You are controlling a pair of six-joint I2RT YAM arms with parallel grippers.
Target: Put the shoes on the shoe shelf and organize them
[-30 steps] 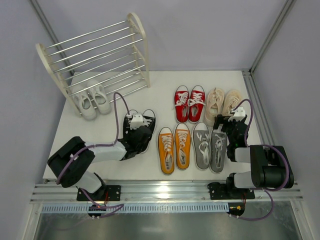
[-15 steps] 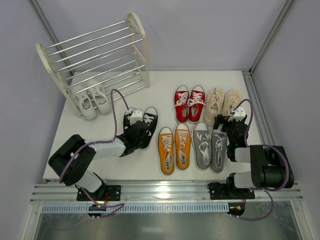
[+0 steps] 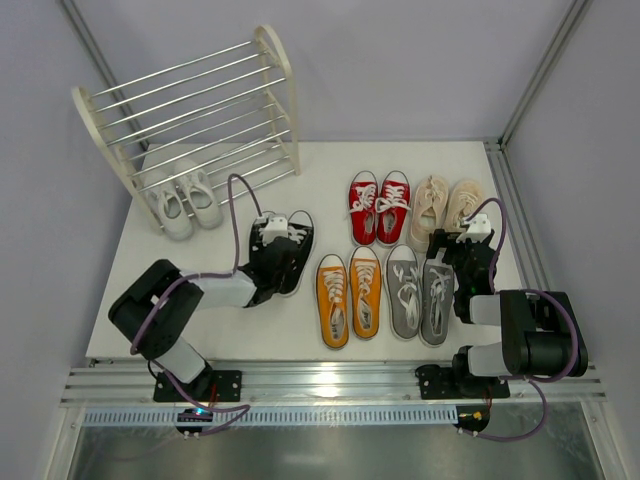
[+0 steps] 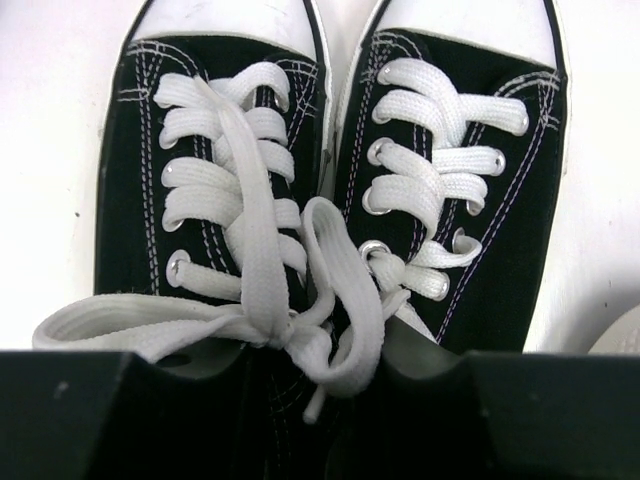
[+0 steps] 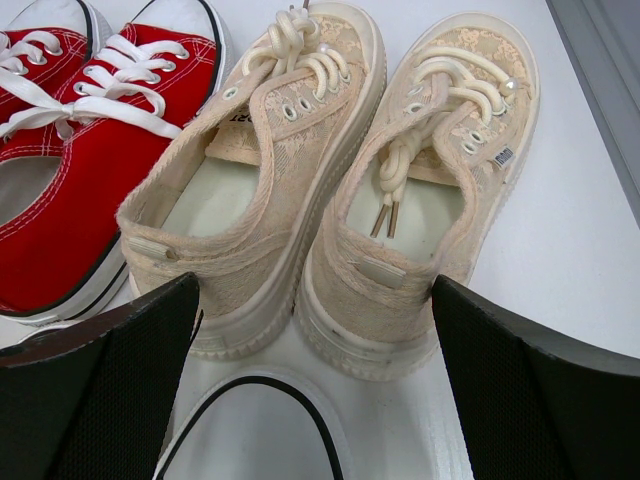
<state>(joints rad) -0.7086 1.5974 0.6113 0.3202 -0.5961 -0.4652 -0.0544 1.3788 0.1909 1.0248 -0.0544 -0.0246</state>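
The black shoes (image 3: 298, 238) lie side by side on the table, toes away from me, with white laces (image 4: 250, 250). My left gripper (image 3: 276, 250) (image 4: 315, 375) sits over their heel ends. One finger is on each side of the touching inner walls, and loose lace hangs in the gap. Whether the walls are pinched is hidden. My right gripper (image 3: 462, 246) (image 5: 315, 290) stands wide open just behind the heels of the beige shoes (image 5: 330, 200), touching nothing. The shoe shelf (image 3: 200, 105) stands at the back left, with the white shoes (image 3: 182, 203) at its foot.
The red shoes (image 3: 378, 206) and beige shoes (image 3: 446, 206) form the back row. The orange shoes (image 3: 349, 297) and grey shoes (image 3: 420, 292) form the front row. A grey shoe's white toe cap (image 5: 260, 425) lies under my right gripper. The enclosure walls stand close on both sides.
My left gripper has slid a little towards the shelf over the black pair, and the left arm's elbow has drawn in. The right arm has not moved.
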